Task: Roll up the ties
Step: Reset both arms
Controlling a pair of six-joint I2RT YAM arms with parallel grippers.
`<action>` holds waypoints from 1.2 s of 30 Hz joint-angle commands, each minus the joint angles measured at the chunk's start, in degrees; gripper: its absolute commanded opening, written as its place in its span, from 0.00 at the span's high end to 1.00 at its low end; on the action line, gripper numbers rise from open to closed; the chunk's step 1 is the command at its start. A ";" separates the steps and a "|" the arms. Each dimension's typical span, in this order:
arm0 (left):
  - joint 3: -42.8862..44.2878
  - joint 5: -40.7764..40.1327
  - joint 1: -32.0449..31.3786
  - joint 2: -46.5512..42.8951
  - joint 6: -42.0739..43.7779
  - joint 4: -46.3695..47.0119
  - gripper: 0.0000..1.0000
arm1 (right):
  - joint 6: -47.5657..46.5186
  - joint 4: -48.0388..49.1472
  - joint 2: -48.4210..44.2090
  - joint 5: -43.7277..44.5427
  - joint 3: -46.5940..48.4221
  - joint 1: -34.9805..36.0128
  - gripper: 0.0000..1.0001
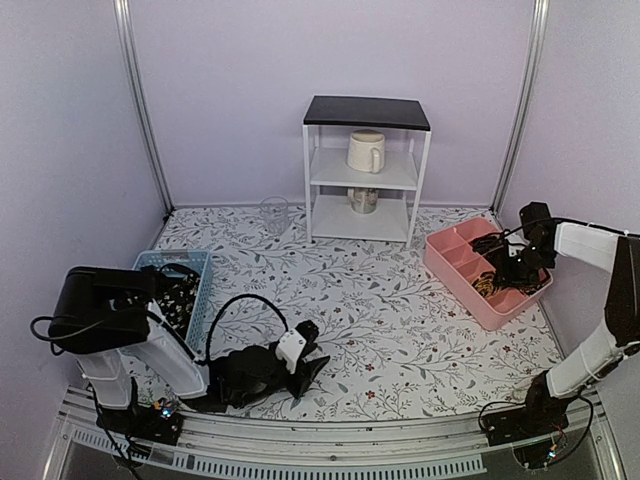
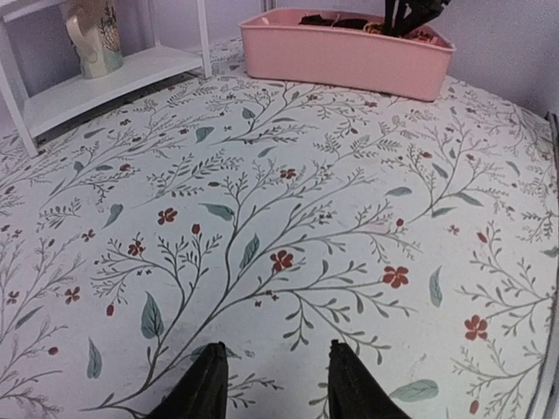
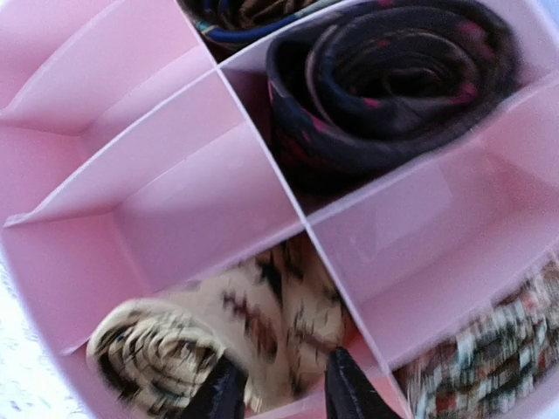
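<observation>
A rolled tan tie with a dark pattern [image 3: 253, 323] lies in a near compartment of the pink divided tray [image 3: 131, 175]. My right gripper [image 3: 278, 388] hangs just over it, jaws apart, the tie's fabric showing between the fingertips. A rolled black tie with pink specks [image 3: 393, 78] fills the compartment behind, and two more rolled ties [image 3: 489, 358] sit in others. In the top view my right gripper [image 1: 515, 265] is over the tray [image 1: 450, 268]. Dark speckled ties [image 1: 178, 295] lie in the blue basket [image 1: 200, 262]. My left gripper [image 1: 312, 368] is open and empty, low over the table [image 2: 275, 384].
A white shelf unit [image 1: 365, 170] with a mug [image 1: 365, 151] and a patterned cup stands at the back centre. A clear glass [image 1: 273, 213] stands left of it. The floral tablecloth [image 2: 279, 218] spreads between basket and tray.
</observation>
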 commanded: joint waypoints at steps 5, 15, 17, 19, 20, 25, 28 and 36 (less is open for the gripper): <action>7.55 -1.81 7.25 -17.67 -6.10 -30.36 0.52 | 9.43 -6.61 -12.25 -2.79 2.70 2.04 0.57; 24.79 15.12 27.95 -36.07 -14.81 -66.75 0.02 | 24.01 0.02 -28.68 -13.00 -0.54 10.44 0.00; 29.52 12.41 29.21 -38.52 -15.79 -72.59 0.01 | 24.69 0.17 -32.19 -11.76 -0.97 10.44 0.00; 33.63 10.27 29.96 -40.59 -16.29 -78.57 0.01 | 26.33 -0.12 -34.76 -10.66 -0.92 10.44 0.00; 35.38 9.88 30.21 -41.88 -16.33 -81.74 0.01 | 26.72 0.09 -35.76 -11.26 -1.13 10.45 0.00; 38.63 10.67 30.54 -46.63 -17.78 -86.52 0.01 | 28.92 0.64 -37.84 -15.47 -2.16 10.45 0.00; 34.72 11.73 30.55 -50.73 -20.36 -83.97 0.02 | 30.41 1.42 -38.02 -17.03 -2.36 10.44 0.00; 25.43 11.65 30.77 -57.13 -21.84 -77.49 0.01 | 30.54 -0.36 -38.82 -15.72 -0.67 10.45 0.00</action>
